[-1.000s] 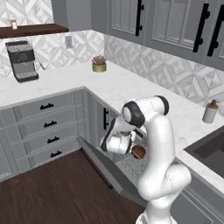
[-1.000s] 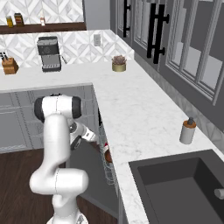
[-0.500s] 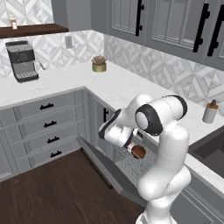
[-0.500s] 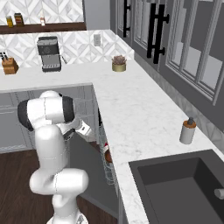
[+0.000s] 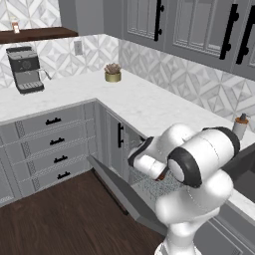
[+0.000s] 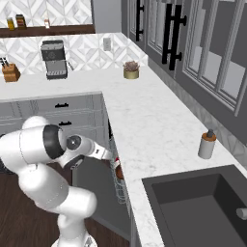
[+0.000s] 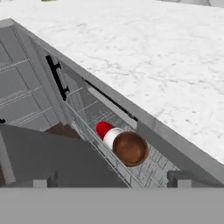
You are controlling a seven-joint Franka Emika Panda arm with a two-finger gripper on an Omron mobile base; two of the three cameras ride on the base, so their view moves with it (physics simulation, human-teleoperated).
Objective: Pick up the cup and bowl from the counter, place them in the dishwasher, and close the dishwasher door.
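The red cup (image 7: 104, 129) lies on its side in the dishwasher's silver wire rack (image 7: 87, 114), its white rim against the brown bowl (image 7: 130, 148) beside it. A sliver of the bowl (image 5: 162, 175) shows under my forearm in the left base view. My gripper (image 7: 111, 180) hangs open just above and in front of the rack, with nothing between its fingertips (image 7: 44, 179). The dishwasher door (image 5: 119, 191) hangs down, tilted open below the white marble counter (image 5: 149, 107). The same door (image 7: 48, 159) is the dark panel at lower left in the hand view.
A coffee machine (image 5: 25, 69) and a gold plant pot (image 5: 113, 73) stand at the back of the counter. A soap bottle (image 6: 207, 144) stands beside the dark sink (image 6: 193, 207). Grey drawers (image 5: 50, 144) line the left; wood floor lies before the door.
My elbow has swung out toward the cameras and my hand has moved a little toward the rack. Cup and bowl stay in the rack. The jaws stay open.
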